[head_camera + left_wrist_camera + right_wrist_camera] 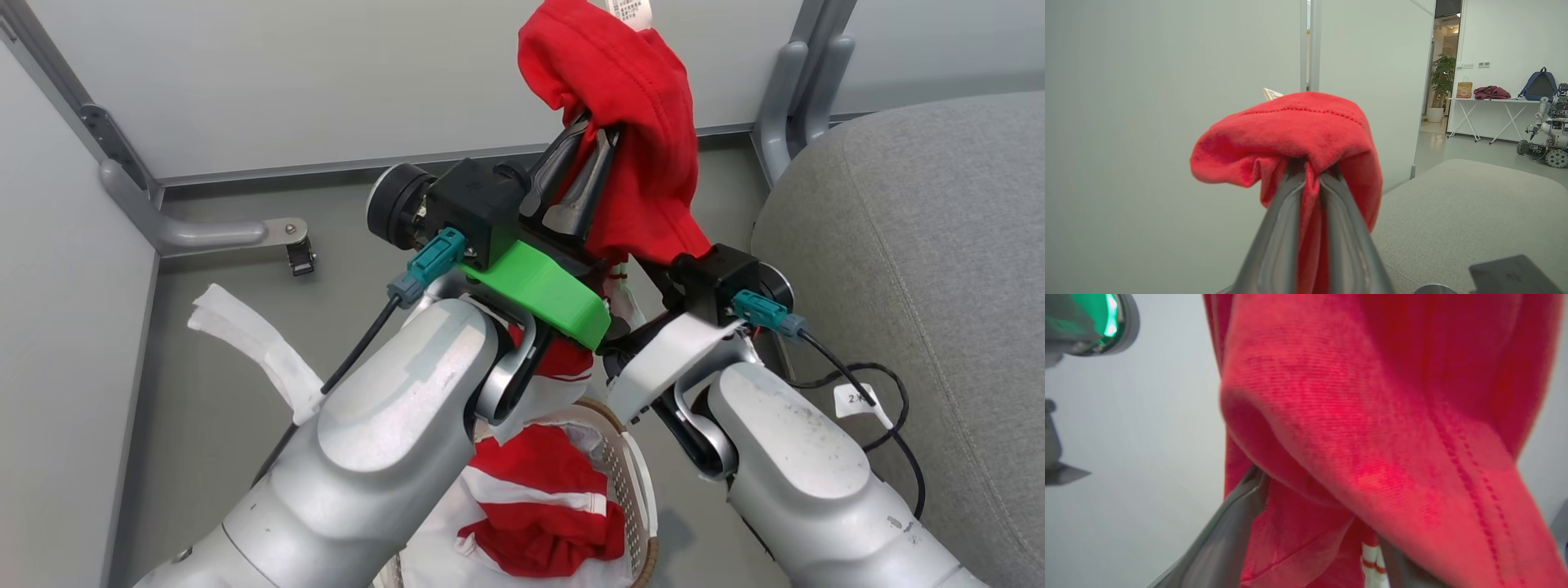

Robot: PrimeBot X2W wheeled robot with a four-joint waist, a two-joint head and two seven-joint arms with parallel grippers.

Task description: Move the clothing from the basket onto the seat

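A bright red garment [629, 106] hangs bunched over my left gripper [584, 175], which is raised above the basket and shut on it. In the left wrist view the fingers [1286, 228] pinch the red cloth [1290, 134] at their tips. My right gripper [1318, 498] is just below it, its fingers [1229, 526] spread apart with the cloth [1372, 416] draped over and between them. More red clothing with white stripes [539, 506] lies in the white basket [624, 474] at the bottom. The grey seat [914, 269] is on the right.
A white fabric strip [261, 351] hangs from my left arm's cable. A black cable with a tag [865, 400] runs beside the seat. Grey frame legs [784, 106] and partition walls [326, 73] stand close behind. Another robot [1549, 134] and a table [1486, 100] are far off.
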